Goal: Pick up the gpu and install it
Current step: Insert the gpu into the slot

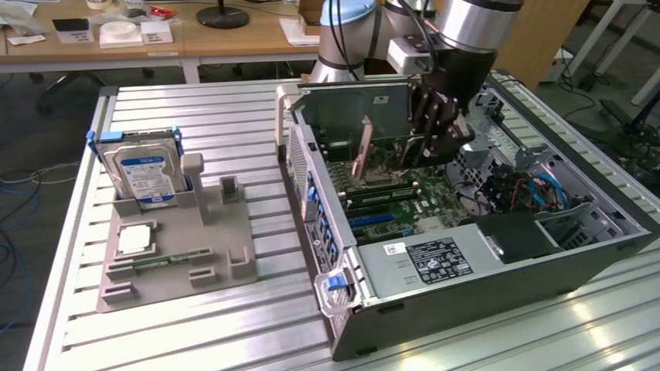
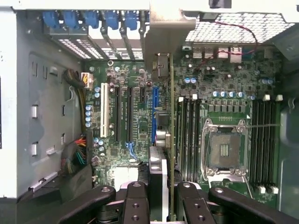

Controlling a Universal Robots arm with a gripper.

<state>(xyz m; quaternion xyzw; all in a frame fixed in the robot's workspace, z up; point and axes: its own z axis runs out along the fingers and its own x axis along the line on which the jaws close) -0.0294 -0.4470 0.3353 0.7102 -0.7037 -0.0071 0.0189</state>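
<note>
The gripper [image 1: 438, 143] hung inside the open computer case [image 1: 577, 267], its black fingers [image 2: 135, 205] closed partway on the gpu [image 1: 363, 151], which it held on edge above the motherboard [image 1: 413, 205]. In the exterior view the card stood upright, its copper-toned face turned toward that view's left and its top edge near the case's rear wall. In the wrist view the gpu [image 2: 171, 140] appeared edge-on as a thin green line running from between the fingers up to its silver end bracket [image 2: 163, 32], just beside the blue expansion slot [image 2: 154, 112]; whether it was seated in a slot could not be told. A bare processor socket [image 2: 224, 149] lay on the board near the card.

The case rested on the slatted metal counter [image 1: 216, 325]. Well apart from it, toward the exterior view's left, a grey parts holder [image 1: 175, 259] carried a hard drive [image 1: 144, 174] standing upright with a blue-and-white label, and a narrow green memory stick [image 1: 165, 261] lying flat.
</note>
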